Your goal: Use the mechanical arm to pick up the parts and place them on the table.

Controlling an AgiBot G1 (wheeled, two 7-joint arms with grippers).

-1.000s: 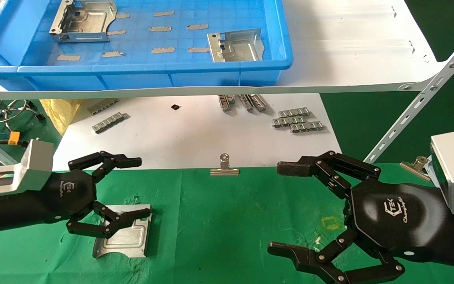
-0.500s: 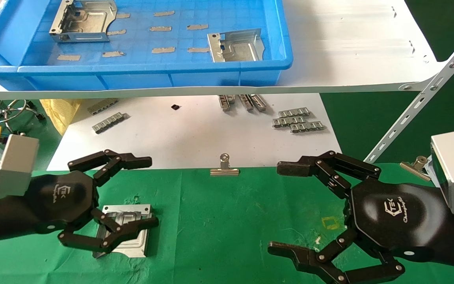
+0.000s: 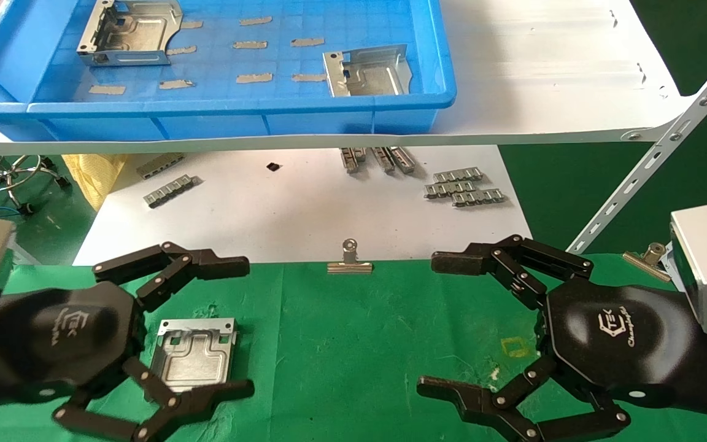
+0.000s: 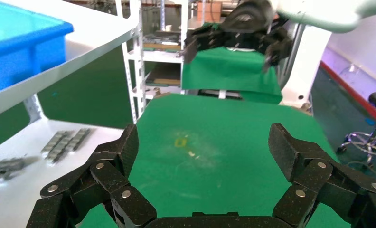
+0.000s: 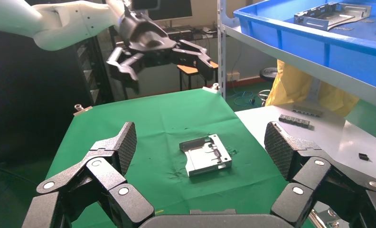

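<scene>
A silver sheet-metal part (image 3: 194, 356) lies flat on the green table (image 3: 353, 344) at the left; it also shows in the right wrist view (image 5: 206, 155). My left gripper (image 3: 240, 328) is open and empty, raised well above and to the left of that part, not touching it. My right gripper (image 3: 439, 325) is open and empty, parked over the table's right side. Two more parts (image 3: 129, 32) (image 3: 367, 70) lie in the blue tray (image 3: 237, 110) on the white shelf board. The left wrist view shows only bare green cloth (image 4: 210, 152) between my left gripper's fingers (image 4: 290, 152).
Small grey ridged strips (image 3: 464, 187) lie on the white sheet (image 3: 292, 209) behind the table. A binder clip (image 3: 350, 261) sits at the cloth's back edge, another (image 3: 645, 258) at the right. A slanted shelf strut (image 3: 660, 147) stands at the right. A yellow square mark (image 3: 517, 347) is near my right gripper.
My left gripper has drawn back and up toward the camera. The part still lies free on the cloth. The right arm has not moved.
</scene>
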